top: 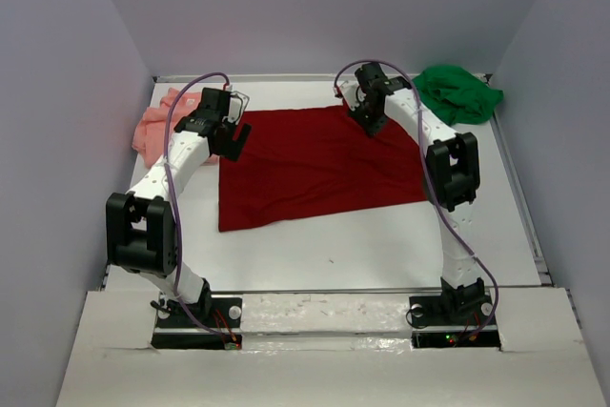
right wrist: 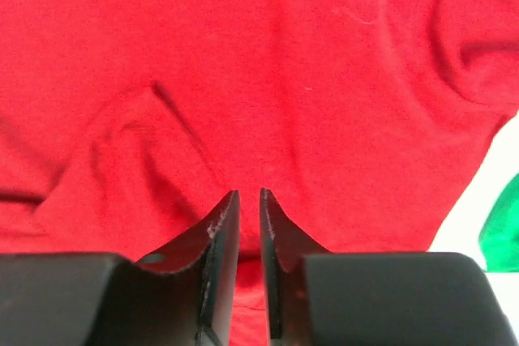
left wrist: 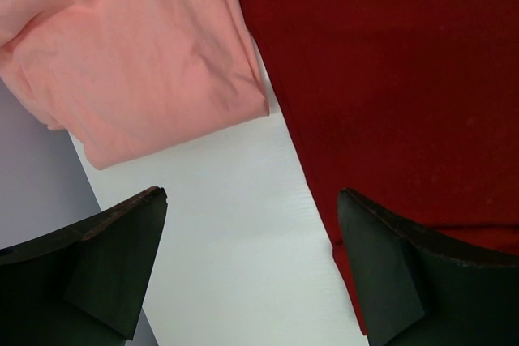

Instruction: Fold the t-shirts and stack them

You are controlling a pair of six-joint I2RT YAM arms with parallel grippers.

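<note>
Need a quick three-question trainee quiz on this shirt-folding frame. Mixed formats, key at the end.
1. Fill in: the green shirt lies bunched at the far ____ corner of the table.
2. The dark red shirt is: A bunched in a corner, B spread out mid-table, C stacked on the green shirt.
3. True or false: the left gripper is open.
Key: 1 right; 2 B; 3 true.

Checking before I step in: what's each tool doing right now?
Left tool: open, holding nothing.
Right tool: nearly closed, above the red shirt, holding nothing.
</note>
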